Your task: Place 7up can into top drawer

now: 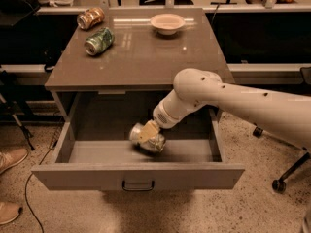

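Observation:
The top drawer (138, 175) of the grey cabinet stands pulled wide open, with a small dark handle at the centre of its front panel. My gripper (148, 134) reaches down into the drawer from the right and is opening at the 7up can (147, 139), a whitish-and-light-green can with silver ends. The can lies tilted on its side, low over the middle of the drawer floor. Whether it touches the floor I cannot tell.
On the cabinet top (141, 57) lie a darker green can (99, 41) and an orange-brown can (90, 18) at the back left, and a white bowl (167, 23) stands at the back centre. My white arm (233, 101) crosses the drawer's right side. A chair base (286, 174) is right.

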`<state>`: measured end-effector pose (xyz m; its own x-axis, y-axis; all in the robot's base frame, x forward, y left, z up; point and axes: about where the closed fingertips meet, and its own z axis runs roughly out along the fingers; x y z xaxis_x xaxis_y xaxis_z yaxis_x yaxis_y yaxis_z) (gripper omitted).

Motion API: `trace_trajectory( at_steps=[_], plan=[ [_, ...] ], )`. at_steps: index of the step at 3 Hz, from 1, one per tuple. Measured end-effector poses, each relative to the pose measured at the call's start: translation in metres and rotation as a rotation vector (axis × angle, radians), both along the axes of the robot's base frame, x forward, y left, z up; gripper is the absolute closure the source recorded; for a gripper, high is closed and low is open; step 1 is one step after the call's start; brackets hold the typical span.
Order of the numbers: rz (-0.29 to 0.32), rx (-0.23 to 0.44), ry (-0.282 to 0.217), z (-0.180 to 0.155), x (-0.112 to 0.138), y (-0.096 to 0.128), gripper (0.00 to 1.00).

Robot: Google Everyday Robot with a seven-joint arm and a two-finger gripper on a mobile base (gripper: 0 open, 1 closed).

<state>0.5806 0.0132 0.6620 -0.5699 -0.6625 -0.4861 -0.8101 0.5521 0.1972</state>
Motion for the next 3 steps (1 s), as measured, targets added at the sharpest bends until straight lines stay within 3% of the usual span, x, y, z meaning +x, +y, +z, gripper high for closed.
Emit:
trace_trajectory(
  at_steps=[1,2,3],
  plan=[
    [-0.038,0.009,-0.002,-0.004,0.007,-0.008,0.0],
    [-0.121,0.005,-0.012,0.001,0.008,-0.047,0.0],
    [-0.251,0.001,-0.043,0.017,-0.004,-0.105,0.0]
  ],
)
